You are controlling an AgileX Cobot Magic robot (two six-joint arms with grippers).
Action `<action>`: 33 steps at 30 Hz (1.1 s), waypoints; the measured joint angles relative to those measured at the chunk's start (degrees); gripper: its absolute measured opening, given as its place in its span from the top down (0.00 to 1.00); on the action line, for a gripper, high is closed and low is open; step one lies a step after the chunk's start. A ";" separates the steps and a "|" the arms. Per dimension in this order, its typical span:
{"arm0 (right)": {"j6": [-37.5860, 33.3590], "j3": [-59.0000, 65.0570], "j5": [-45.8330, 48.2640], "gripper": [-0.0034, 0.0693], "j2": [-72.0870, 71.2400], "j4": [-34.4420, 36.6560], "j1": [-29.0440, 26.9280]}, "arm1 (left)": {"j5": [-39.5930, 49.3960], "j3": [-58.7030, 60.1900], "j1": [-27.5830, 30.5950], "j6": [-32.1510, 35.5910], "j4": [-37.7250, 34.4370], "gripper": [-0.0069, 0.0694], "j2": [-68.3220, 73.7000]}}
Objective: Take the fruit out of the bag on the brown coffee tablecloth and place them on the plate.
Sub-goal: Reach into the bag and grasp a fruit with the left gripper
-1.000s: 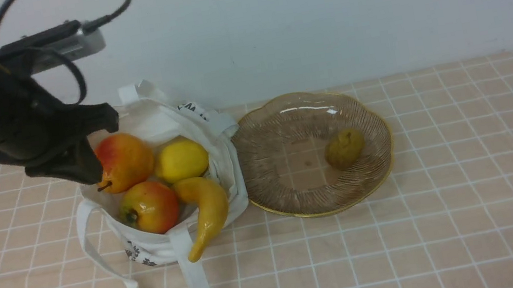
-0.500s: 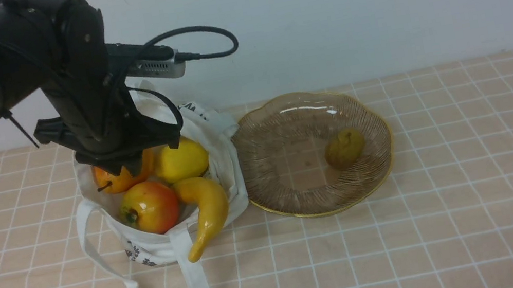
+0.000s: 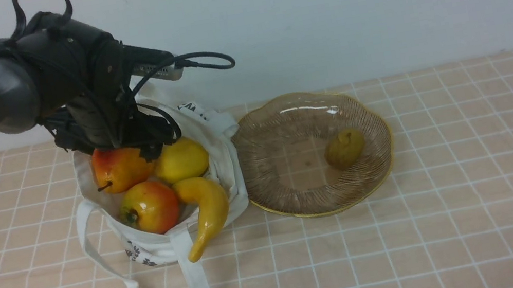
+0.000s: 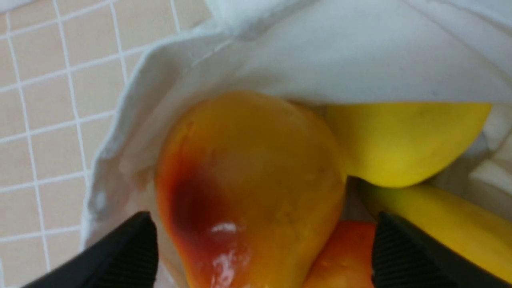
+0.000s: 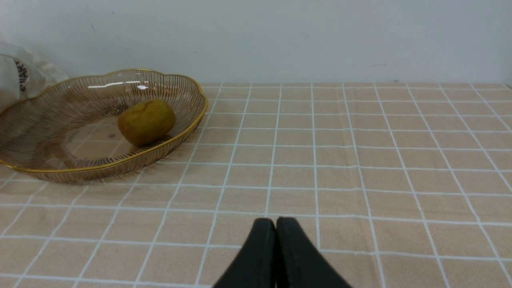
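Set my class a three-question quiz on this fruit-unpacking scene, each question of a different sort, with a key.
1. Multiple choice: which fruit lies between the fingers of the left end effector, inside the soft white cloth bag? A) yellow lemon B) glossy red-orange pear C) curved yellow banana
2. True or false: the right end effector is shut.
3. Fill in: the ribbed clear brownish glass plate holds ___ fruit in all, the dull olive fruit.
Key: 1 B; 2 true; 3 one.
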 joint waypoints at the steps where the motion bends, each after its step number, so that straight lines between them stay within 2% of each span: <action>1: 0.00 0.00 0.00 0.97 0.00 0.00 0.00 | -0.14 0.00 0.02 -0.05 0.07 0.02 0.53; 6: 0.00 0.00 0.00 0.97 0.00 0.00 0.00 | -1.17 0.00 0.06 -0.05 0.52 0.05 2.94; 16: 0.00 0.00 0.00 0.97 0.00 0.00 0.00 | -2.09 0.00 0.06 -0.56 1.69 0.26 3.57; 19: 0.00 0.00 0.00 0.97 0.00 0.00 0.00 | -2.90 0.00 0.06 -2.35 1.98 0.27 3.57; 24: 0.00 0.00 0.00 0.97 0.00 0.00 0.00 | -3.92 0.00 0.06 -5.41 3.27 0.25 3.57; 33: 0.00 0.00 0.00 0.97 0.00 0.00 0.00 | -6.19 0.00 0.06 -5.98 8.63 0.07 4.53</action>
